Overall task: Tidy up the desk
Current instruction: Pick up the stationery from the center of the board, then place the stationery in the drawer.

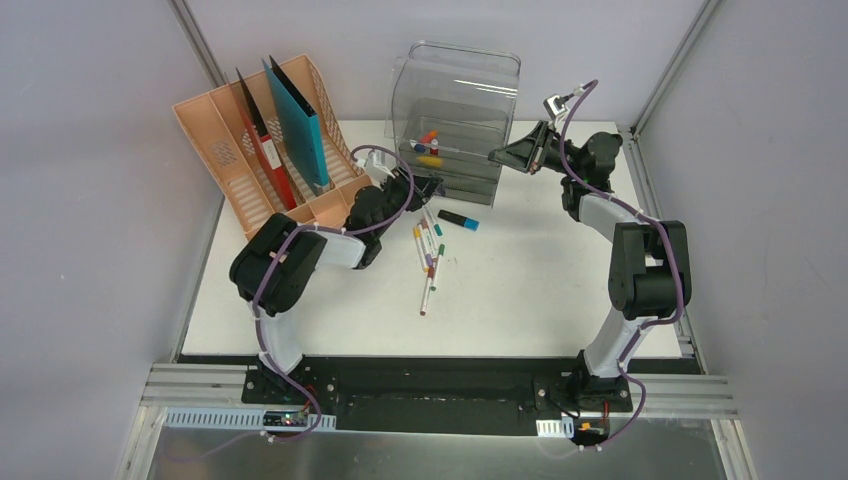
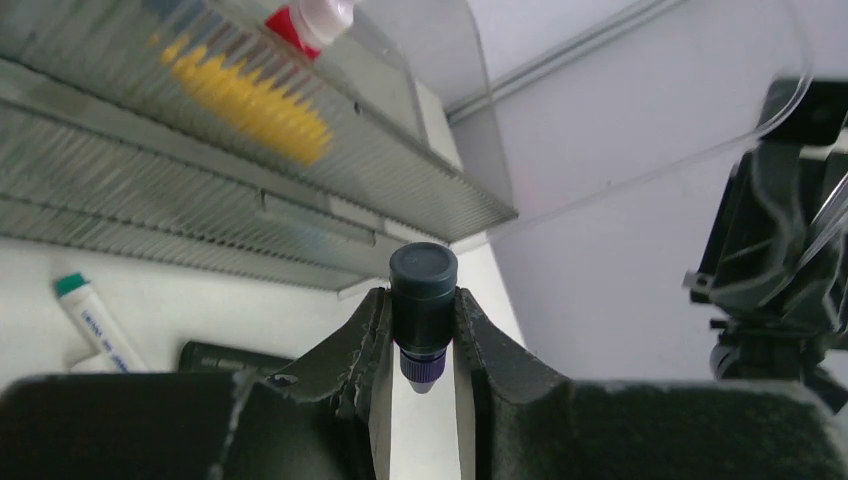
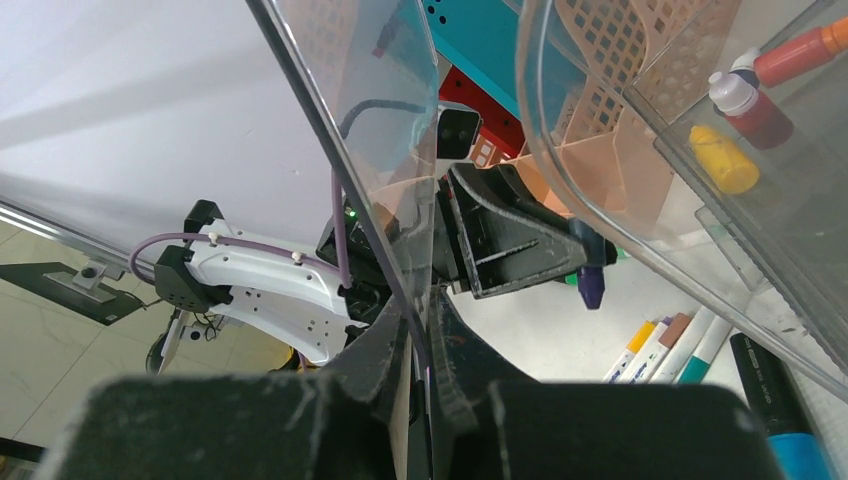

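Holding confirmed: a marker (image 2: 423, 268) is clamped across the tips of the left pincer (image 2: 422, 302), with the dark cap on one side of the jaws and the purple end on the other. The right pincer (image 3: 420, 310) is pinched nearly shut on the thin clear wall of the box (image 1: 455, 110).

The surface (image 1: 540, 280) lies below both pincers. Loose pens (image 1: 430, 255) are seen on it just beneath the left pincer, on its base side. The box's ribbed drawer fronts sit just ahead of the left pincer.

Risks, as judged:
- Only a short length of the marker is gripped, so it could be pivoted or dropped if caught on a drawer lip.
- The clear wall could be lost from the thin pinch, or the box tipped if pulled.
- The pincers are near each other, so contact is possible.
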Robot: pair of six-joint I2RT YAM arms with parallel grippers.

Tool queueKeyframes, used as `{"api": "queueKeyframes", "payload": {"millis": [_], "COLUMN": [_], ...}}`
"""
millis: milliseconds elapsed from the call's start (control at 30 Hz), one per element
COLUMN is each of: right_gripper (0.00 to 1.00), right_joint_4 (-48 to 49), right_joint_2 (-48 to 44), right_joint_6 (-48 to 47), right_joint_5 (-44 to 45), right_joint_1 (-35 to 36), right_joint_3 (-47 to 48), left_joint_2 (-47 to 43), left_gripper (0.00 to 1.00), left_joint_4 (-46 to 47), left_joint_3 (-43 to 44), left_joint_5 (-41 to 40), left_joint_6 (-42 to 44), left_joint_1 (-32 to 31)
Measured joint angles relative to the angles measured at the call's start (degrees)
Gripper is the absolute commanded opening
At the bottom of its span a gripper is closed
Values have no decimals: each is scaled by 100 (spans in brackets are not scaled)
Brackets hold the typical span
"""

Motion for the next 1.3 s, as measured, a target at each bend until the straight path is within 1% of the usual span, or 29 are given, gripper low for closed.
{"api": "queueKeyframes", "payload": {"millis": [200, 400, 600, 700, 833, 967, 1033, 1100, 1167, 1233, 1300], "right_gripper": [5, 5, 5, 5, 5, 5, 5, 5, 5, 5, 5], "right_joint_4": [31, 48, 68, 81, 83, 83, 83, 83, 83, 83, 85], "right_joint_2": [0, 0, 0, 0, 0, 0, 0, 0, 0, 0, 0], "right_joint_6": [33, 72, 81, 92, 96, 96, 98, 98, 101, 101, 107], "right_joint_5": [4, 4, 4, 4, 4, 4, 4, 4, 4, 4, 4], "right_joint_1": [0, 0, 0, 0, 0, 0, 0, 0, 0, 0, 0], "right_joint_3": [0, 0, 0, 0, 0, 0, 0, 0, 0, 0, 0], "left_joint_2": [444, 955, 1270, 1410, 1744, 2015, 2090, 2122, 2122, 2120, 2114], "left_gripper": [0, 2, 5, 6, 11, 19, 26, 37, 45, 51, 56], "left_joint_4": [732, 1126, 1427, 1545, 1744, 1759, 1755, 1764, 1770, 1805, 1834], "left_joint_3": [295, 903, 1270, 1392, 1694, 1945, 2044, 2096, 2124, 2146, 2162], "left_joint_5": [-459, -584, -647, -804, -1078, -1327, -1401, -1504, -1611, -1668, -1685], "left_joint_6": [-750, -1261, -1528, -1631, -1749, -1770, -1764, -1742, -1685, -1604, -1591], "left_joint_1": [0, 0, -2, -4, -7, -13, -20, -44, -83, -118, -142]}}
